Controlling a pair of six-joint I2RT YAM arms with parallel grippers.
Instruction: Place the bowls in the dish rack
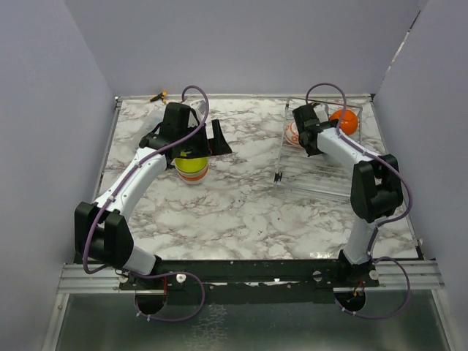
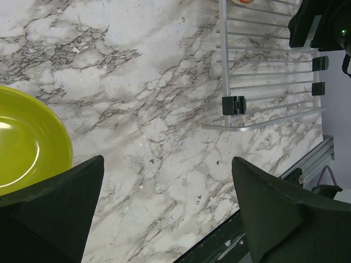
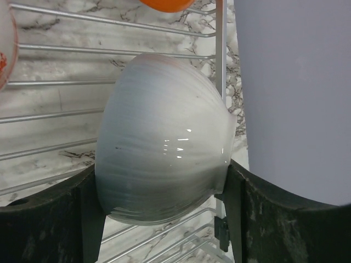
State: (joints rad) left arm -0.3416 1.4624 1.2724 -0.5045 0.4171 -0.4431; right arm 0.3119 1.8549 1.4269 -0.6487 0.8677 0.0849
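Observation:
A lime green bowl [image 1: 191,166] tops a stack of bowls at the table's left middle, and its rim shows at the left of the left wrist view [image 2: 27,142]. My left gripper [image 1: 191,150] hangs just above that stack, and in its own view it [image 2: 167,164] is open and empty over bare marble. My right gripper [image 3: 164,181] is shut on a white bowl [image 3: 164,137], held on its side over the dish rack [image 1: 322,172] near the rack's far right edge. An orange bowl [image 1: 345,121] and a white bowl with orange pattern [image 1: 292,132] stand in the rack.
The silver wire rack also shows in the left wrist view [image 2: 269,71] and below the held bowl [image 3: 55,82]. The lilac side wall [image 3: 296,82] is close on the right of that bowl. A small yellow and black object [image 1: 159,96] lies at the back edge.

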